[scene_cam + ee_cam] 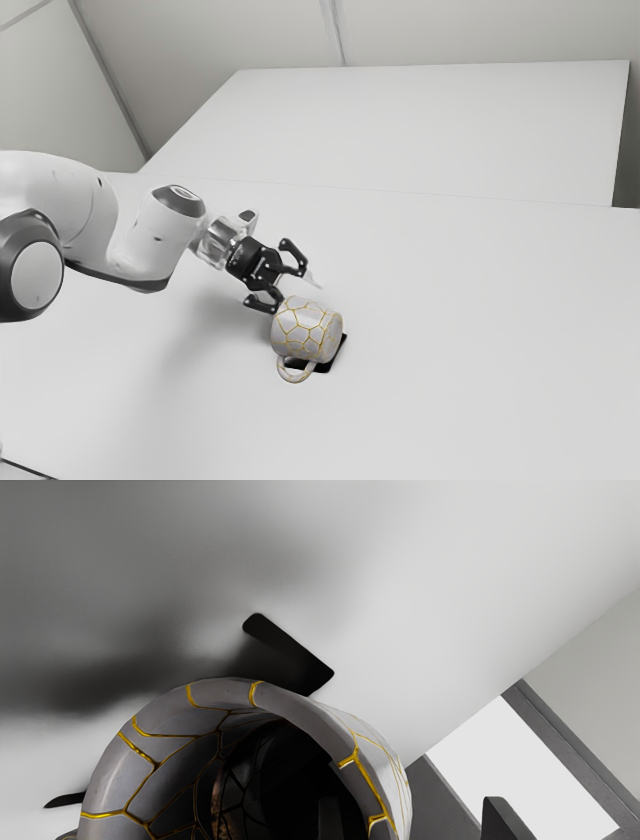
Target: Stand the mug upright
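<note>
On the near side of the scene, toward us in the exterior view, the handle (295, 372) juts from the mug (307, 330), which lies on its side on the table (460, 330), with a dark flat piece (323, 366) showing under and just beside it. The mug's long axis runs from the exterior view's left to its right and slightly nearer, its base at the right end and its mouth (280, 780) at the left, turned toward our gripper (299, 289). Just beyond, on the mug's far left, our gripper is spread and pinching nothing: in the wrist view one finger (330, 820) lines up with the dark of the mouth and the other finger (502, 820) stands outside, so the wall (385, 760) runs between them with a gap. How deep the first finger reaches inside, we cannot tell. That is the relation we judge matters: we have the mouth end, not the base, so closing would take the wall, and that end would have to swing up while the base comes down flat. Our only arm (160, 230) reaches in from the left.
</note>
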